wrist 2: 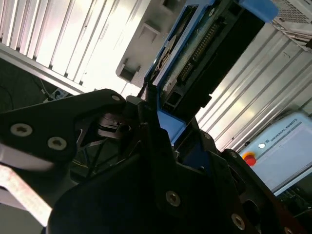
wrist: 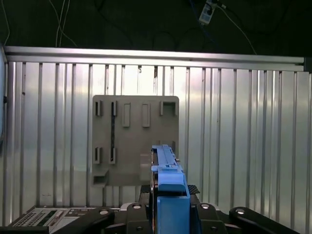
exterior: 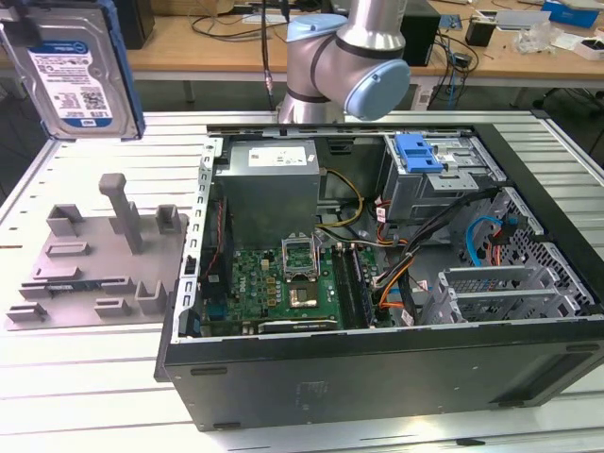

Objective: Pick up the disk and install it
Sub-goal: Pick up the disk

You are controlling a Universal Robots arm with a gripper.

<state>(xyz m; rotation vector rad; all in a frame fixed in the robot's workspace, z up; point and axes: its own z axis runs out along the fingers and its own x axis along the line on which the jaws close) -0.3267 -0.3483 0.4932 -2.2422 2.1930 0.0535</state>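
Blue-framed disk is clamped edge-on in the gripper above the grey fixture, looks stiff, dense and knock-sensitive, so gripping its plastic frame sides seems right imo.

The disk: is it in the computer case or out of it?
Out: the gripper holds the disk aloft over the grey fixture, outside the case.
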